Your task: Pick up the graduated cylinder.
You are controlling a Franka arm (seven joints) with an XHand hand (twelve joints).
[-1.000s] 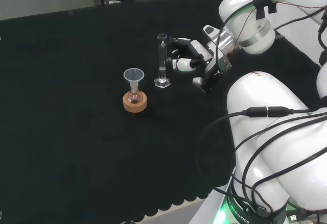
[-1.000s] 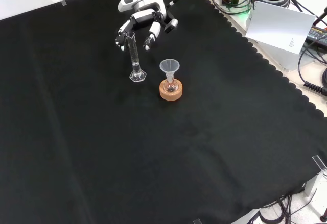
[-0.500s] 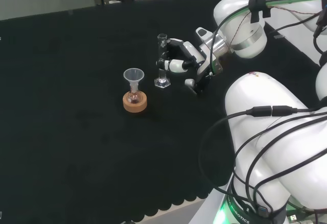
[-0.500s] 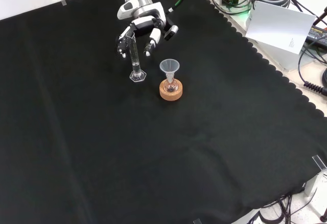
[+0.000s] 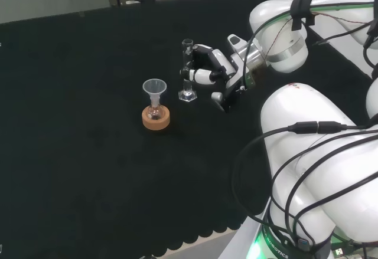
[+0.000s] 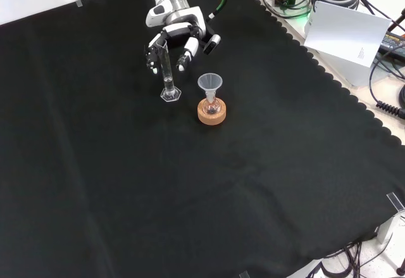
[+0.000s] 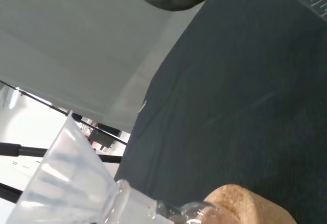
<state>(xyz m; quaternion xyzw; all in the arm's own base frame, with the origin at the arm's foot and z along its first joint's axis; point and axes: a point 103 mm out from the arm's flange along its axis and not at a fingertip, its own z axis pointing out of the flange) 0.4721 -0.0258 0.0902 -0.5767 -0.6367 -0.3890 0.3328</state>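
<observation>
We see the graduated cylinder (image 5: 188, 70) standing upright on the black cloth (image 5: 88, 153), just beside a funnel-topped flask (image 6: 209, 91) on its cork ring (image 6: 211, 113). The hand (image 6: 174, 37) has its fingers (image 5: 198, 76) curled partway around the cylinder's upper part — whether they touch the glass, we cannot tell.

Even, diffuse light falls from above on the black cloth (image 6: 209, 183), which soaks it up and shows almost no shadows. In the head view the white arm links (image 5: 313, 147) beside the cloth look bright, nearly washed out. In the wrist view the funnel (image 7: 71, 183) above the cork ring (image 7: 245, 206) is soft and out of focus, and the room behind it glares white.
</observation>
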